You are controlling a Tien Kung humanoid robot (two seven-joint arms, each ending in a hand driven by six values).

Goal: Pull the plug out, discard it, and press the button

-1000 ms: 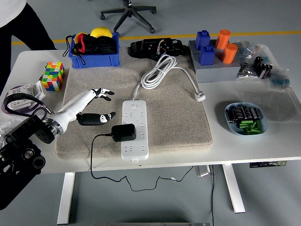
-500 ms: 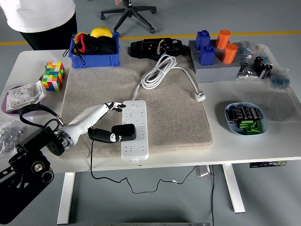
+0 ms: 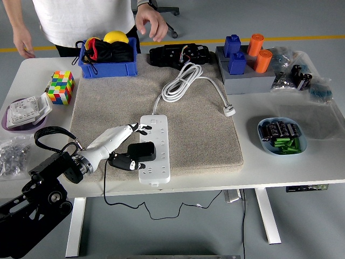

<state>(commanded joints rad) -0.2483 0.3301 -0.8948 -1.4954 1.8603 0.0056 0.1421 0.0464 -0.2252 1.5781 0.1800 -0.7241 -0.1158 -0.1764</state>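
The black square plug adapter (image 3: 142, 151) sits in the white multi-socket power strip (image 3: 153, 149), about halfway down its length, right between my thumb and fingers. My left hand (image 3: 129, 145) has closed in around it from the left: the fingers (image 3: 136, 128) reach over the strip's edge just above the adapter, and the black thumb (image 3: 125, 162) lies just below it, against the strip's left side. I cannot tell whether either is actually pressing on the adapter; the hand is partly curled but not fully shut. The adapter's thin black cable (image 3: 105, 183) drops away under my wrist and off the table's near edge.

The strip lies lengthwise on a beige fabric mat (image 3: 199, 135) spread beneath my hand, and its coiled white cord (image 3: 180, 85) runs away beyond my fingertips, ending in a white plug (image 3: 229, 110) well to the right. My right hand is not in the picture.

Far ahead of my hand stands a blue plastic bin (image 3: 107, 60) holding yellow, red and black items. To the left of that is a multicoloured puzzle cube (image 3: 60, 87). A person in a white shirt (image 3: 83, 19) stands at the far side, one hand (image 3: 151, 22) hanging above the table's far edge.
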